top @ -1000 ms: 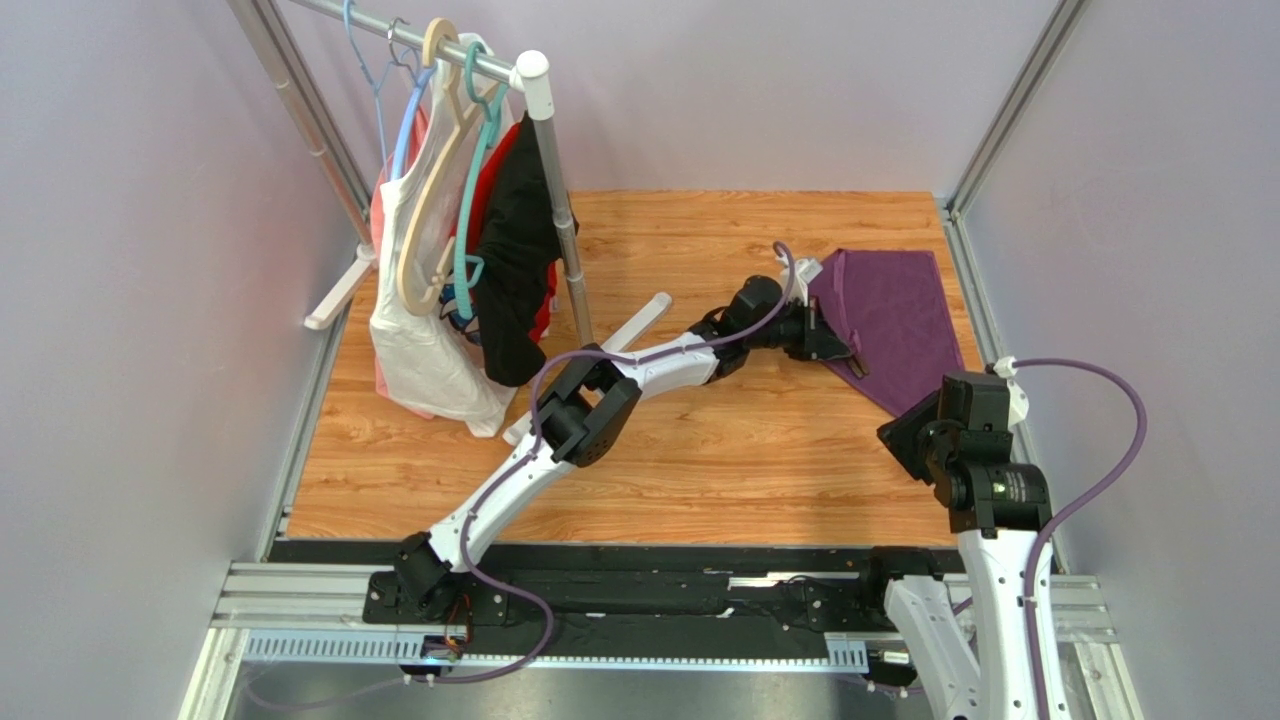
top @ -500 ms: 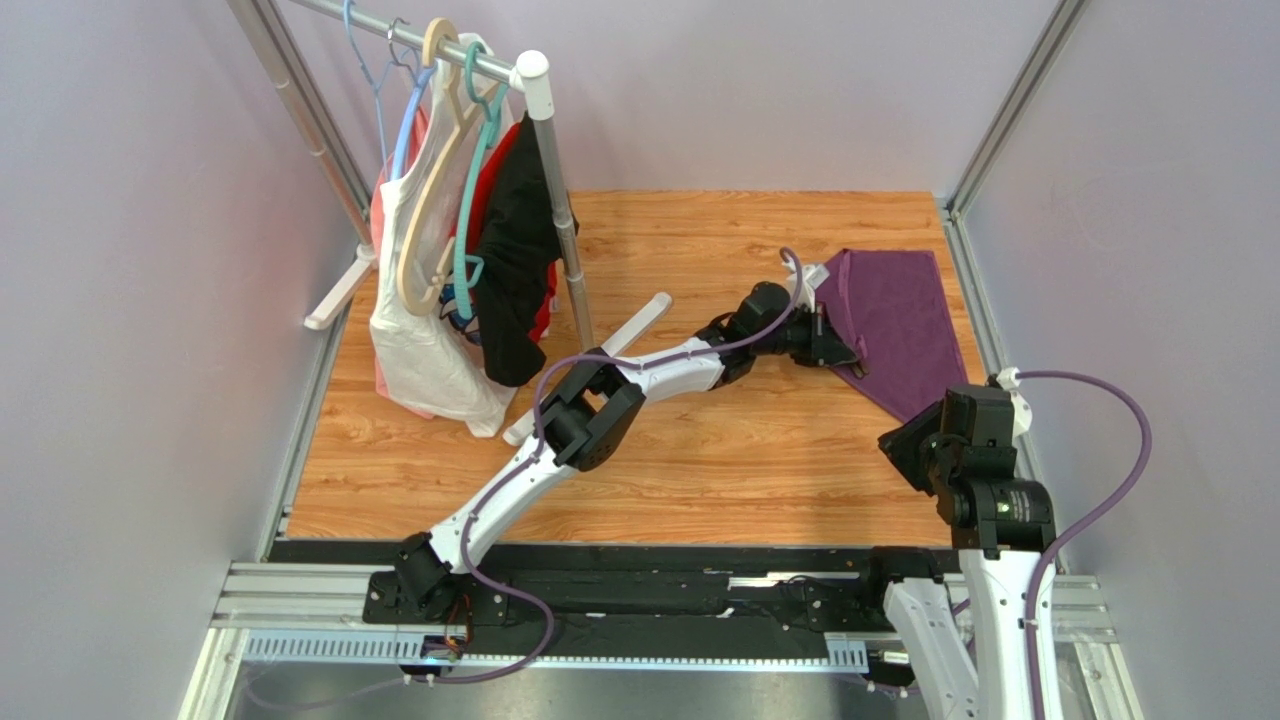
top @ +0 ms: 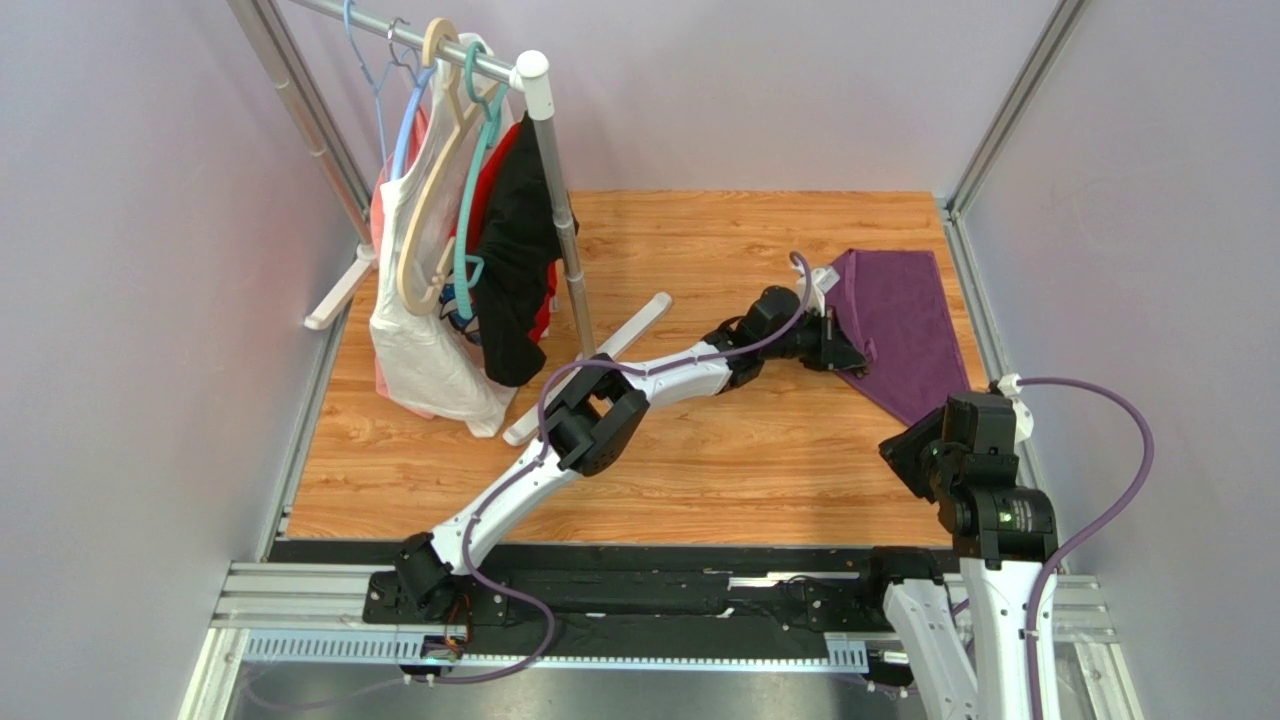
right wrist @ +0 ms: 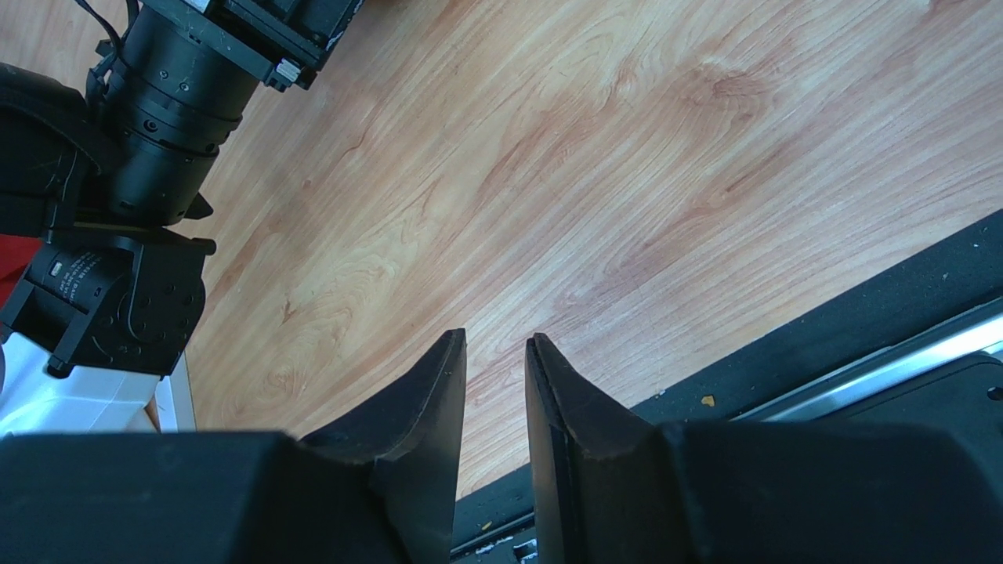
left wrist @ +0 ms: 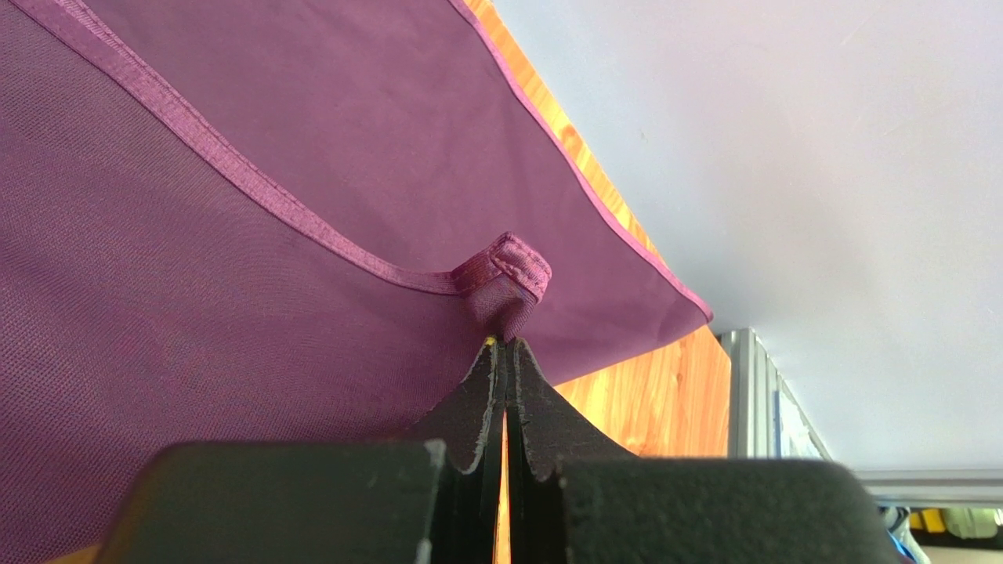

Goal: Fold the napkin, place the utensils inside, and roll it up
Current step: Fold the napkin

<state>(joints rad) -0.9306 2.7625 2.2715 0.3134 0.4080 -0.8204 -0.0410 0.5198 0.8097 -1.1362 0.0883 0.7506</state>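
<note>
Seemingly, left gripper (left wrist: 504,343) tight on napkin (left wrist: 236,294)

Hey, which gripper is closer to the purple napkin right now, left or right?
Left. The left gripper is shut on a hemmed corner of the napkin. The right gripper touches nothing: it hangs over bare table towards the front edge, jaws slightly apart and empty.

Wood-grain desk (top: 721,450) between pale walls. On its far-left part, a metal garment rack (top: 552,165), white feet flat on the wood. Hung from the bar on cream, teal and blue hangers: white top (top: 413,345), black garment (top: 511,285), red garment (top: 550,294) peeking from behind the black.
</note>
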